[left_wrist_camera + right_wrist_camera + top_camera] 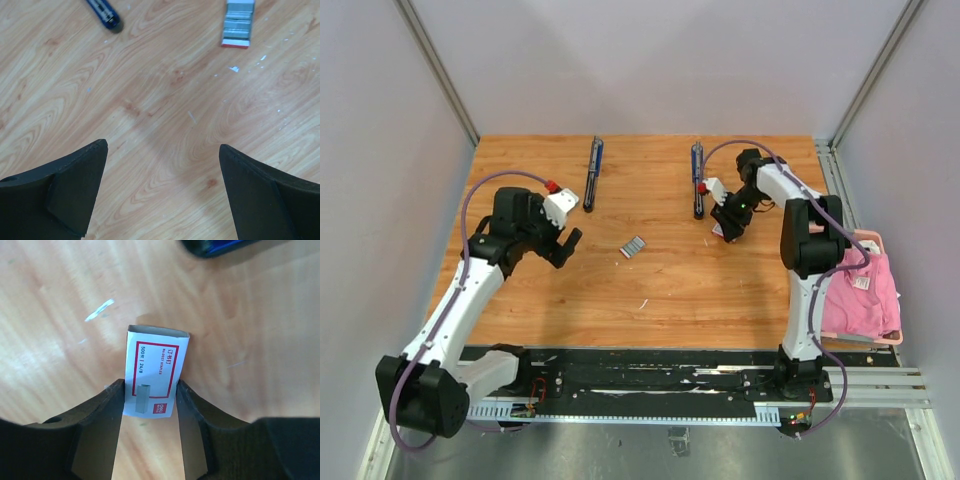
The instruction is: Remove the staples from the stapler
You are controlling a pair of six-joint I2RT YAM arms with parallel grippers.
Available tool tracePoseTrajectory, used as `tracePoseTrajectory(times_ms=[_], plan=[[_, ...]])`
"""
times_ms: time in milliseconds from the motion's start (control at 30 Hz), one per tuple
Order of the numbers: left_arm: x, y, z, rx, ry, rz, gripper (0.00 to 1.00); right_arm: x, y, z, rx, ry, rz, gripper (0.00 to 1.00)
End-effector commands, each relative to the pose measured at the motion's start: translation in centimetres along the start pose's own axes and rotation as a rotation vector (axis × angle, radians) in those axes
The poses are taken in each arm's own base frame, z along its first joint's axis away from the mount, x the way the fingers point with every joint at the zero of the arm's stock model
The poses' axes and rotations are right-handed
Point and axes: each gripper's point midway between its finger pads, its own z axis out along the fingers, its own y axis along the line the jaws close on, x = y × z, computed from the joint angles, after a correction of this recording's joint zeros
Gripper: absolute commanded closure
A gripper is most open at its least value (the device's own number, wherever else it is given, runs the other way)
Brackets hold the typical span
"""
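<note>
Right hand (150, 385), angled down, opens around white box (157, 355); left hand (162, 145) hovers spread.

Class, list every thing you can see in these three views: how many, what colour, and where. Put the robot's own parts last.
left stapler: one, dark blue and black, far side of the table, lying flat.
right stapler: one, dark blue and black, far side, right of centre.
staples: one small cluster of strips, silvery grey, mid-table between the arms.
staple box: one, white with a red frame, near the right stapler.
flecks: a few, white, scattered on the table.
cloth: one, pink, in the basket.
basket: one, pink, beyond the table's right edge.
table: one, brown wood grain.
left end effector: one, black, open over bare wood, holding nothing.
right end effector: one, black, opening around the staple box.
</note>
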Motion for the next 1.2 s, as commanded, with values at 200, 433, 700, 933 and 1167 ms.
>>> tracePoseTrajectory(times_ms=[200,433,700,933,1167], plan=[[-3.6,-5.7,6.5,0.156,-0.001,0.218,0.02,3.0,6.0,-0.5,-0.095,0.021,0.017,0.42],[-4.9,-8.4,11.0,0.221,0.045,0.225,0.02,1.6,8.9,-1.0,-0.060,0.009,-0.053,0.39],[-6.0,-10.2,14.0,0.221,0.091,0.266,0.02,-1.9,7.0,-6.7,0.237,-0.136,0.072,0.24],[-4.7,-10.8,16.1,0.207,0.159,0.285,0.02,-1.8,7.4,-5.8,0.108,-0.139,0.386,0.24],[-3.4,-11.1,16.8,0.204,0.203,0.295,0.02,-0.8,6.9,-3.8,0.090,-0.114,0.407,0.23]])
